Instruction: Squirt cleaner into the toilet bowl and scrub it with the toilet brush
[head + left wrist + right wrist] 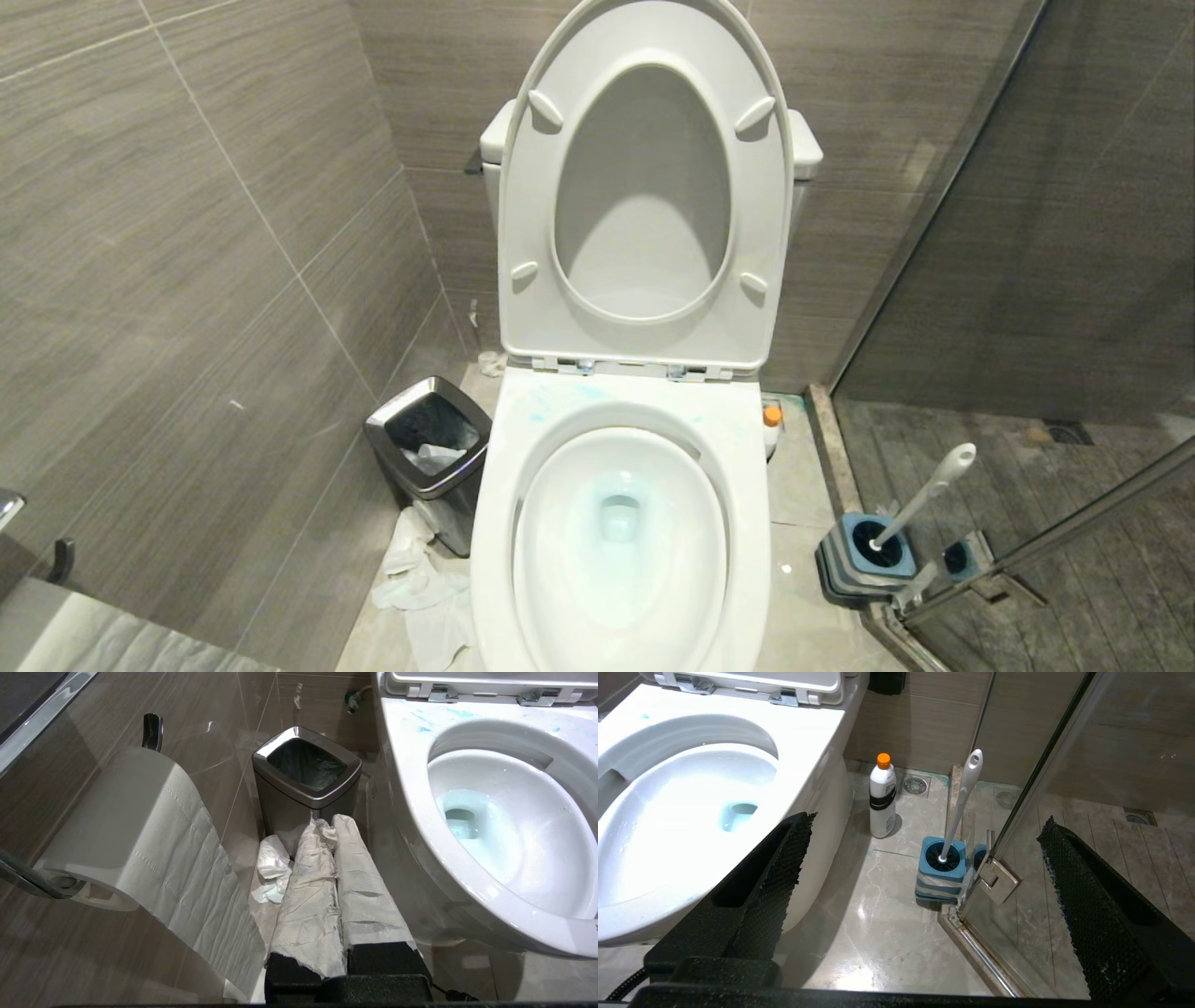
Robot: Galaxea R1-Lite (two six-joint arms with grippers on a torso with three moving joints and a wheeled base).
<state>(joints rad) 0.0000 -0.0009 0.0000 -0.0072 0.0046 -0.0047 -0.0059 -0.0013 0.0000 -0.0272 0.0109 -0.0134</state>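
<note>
The toilet bowl (747,523) stands in the middle with seat and lid raised; its water is tinted turquoise and blue smears mark the back rim. The cleaner (882,798), a whitish bottle with an orange cap, stands on the floor right of the toilet (803,732). Beside it the toilet brush (964,798) leans in its blue-and-grey striped holder (941,872). My right gripper (927,821) hangs open above the floor, short of the bottle and the brush. My left gripper (329,823), each finger wrapped in white paper, is shut left of the bowl (411,826). Neither arm shows in the head view.
A square steel-rimmed bin (306,765) sits left of the toilet, with crumpled paper (271,868) on the floor before it. A paper roll (135,826) hangs on the left wall. A glass shower door (1041,765) with a metal hinge (999,882) stands right of the brush holder.
</note>
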